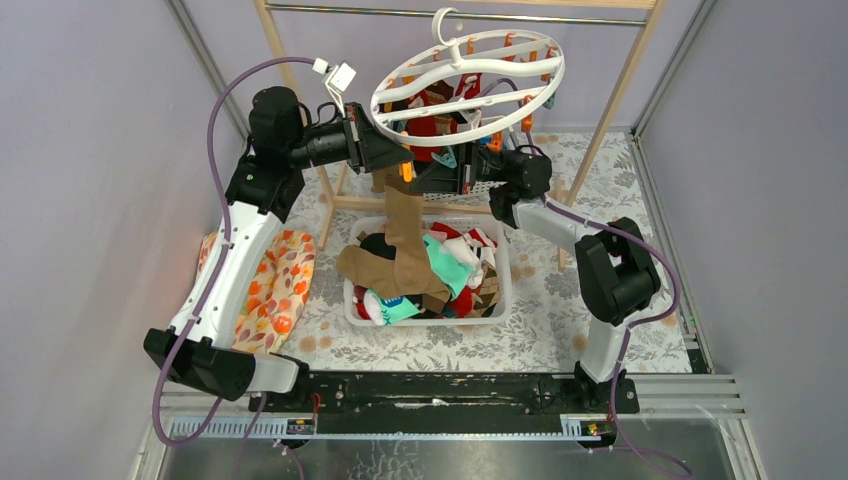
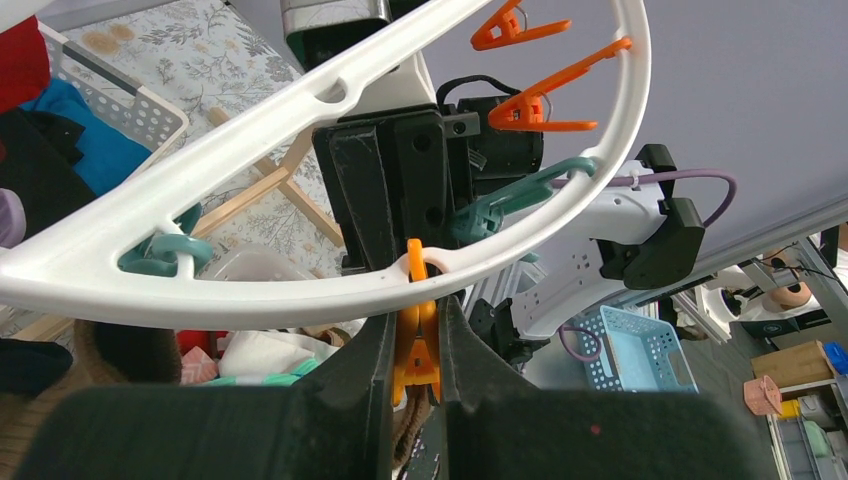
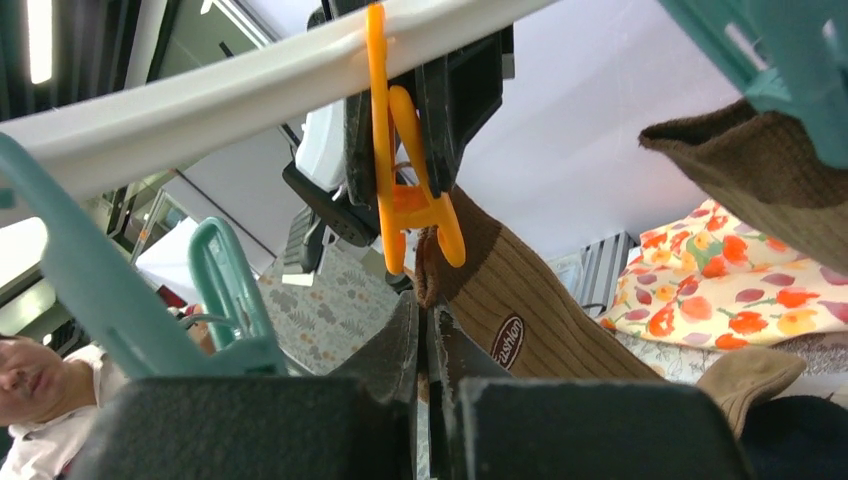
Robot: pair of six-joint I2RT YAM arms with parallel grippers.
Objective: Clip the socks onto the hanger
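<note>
Your left gripper point(image 2: 418, 330) squeezes the small orange plastic clip point(image 2: 418, 365) on the round white plastic ring hanger point(image 2: 200, 292). Right gripper point(image 3: 425, 312) is clamped on the long tan-brown ribbed sock point(image 3: 540, 310), cuff touching the clip. If you release with the cuff outside the clip mouth, the sock drops into the white lattice basket point(image 1: 508, 290).

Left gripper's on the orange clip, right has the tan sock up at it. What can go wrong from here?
1. The cuff of the tan sock, pinched in the right gripper, is at the orange clip, but whether it is between the tips is unclear; if the left gripper releases now, the clip may miss it.
2. The hanger hangs only by its hook and sits tilted; pushing may swing it.
</note>
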